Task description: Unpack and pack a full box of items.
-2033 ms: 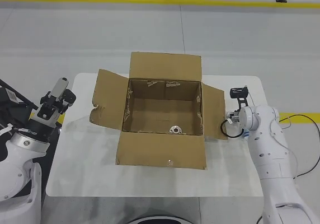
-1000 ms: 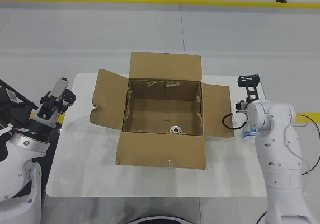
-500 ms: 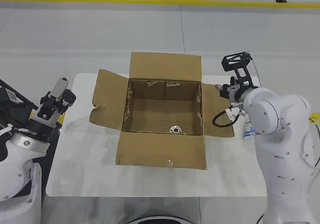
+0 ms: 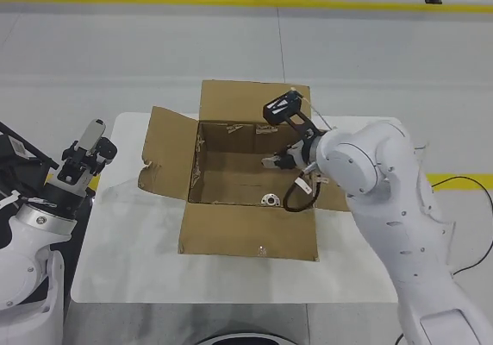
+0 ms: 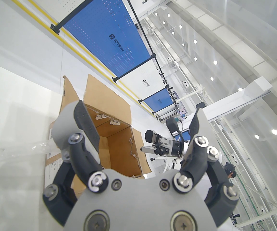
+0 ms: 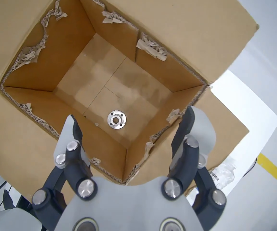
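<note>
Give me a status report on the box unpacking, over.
Right hand open above the box. Left hand open, empty, off to the side. One metal disc on the box floor. Nothing blocking it.

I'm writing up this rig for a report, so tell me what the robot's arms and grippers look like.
The right arm and left arm have smooth, rounded white shells. A black cable loops at the right wrist. The left gripper and right gripper match: two curved pale fingers with black textured pads, black linkages, silver screws, grey metal base plate.
</note>
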